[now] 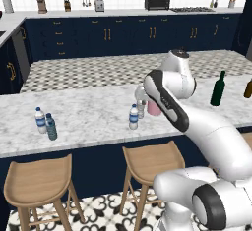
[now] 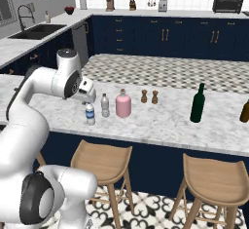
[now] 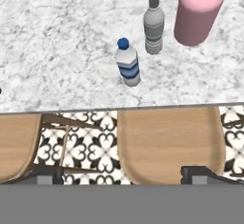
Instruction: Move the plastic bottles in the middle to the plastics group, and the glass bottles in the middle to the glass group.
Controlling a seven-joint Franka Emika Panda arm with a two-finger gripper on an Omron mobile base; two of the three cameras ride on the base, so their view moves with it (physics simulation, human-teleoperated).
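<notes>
Navy cabinets (image 1: 108, 33) line the white-tiled wall; a marble worktop (image 1: 88, 122) fronts two wooden stools (image 1: 147, 163) on patterned floor (image 2: 146, 206).

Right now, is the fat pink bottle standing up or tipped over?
Standing up: the squat pink bottle rests on its base on the marble counter, neck up.

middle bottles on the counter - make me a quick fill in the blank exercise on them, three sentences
1. The squat bottle beside the two water bottles is coloured ____.
2. The water bottle nearest the counter's front edge carries a ____ label.
3. All three middle bottles, including the plain greyish bottle, stand ____ on the marble counter.

Missing words: pink; blue; upright
</notes>
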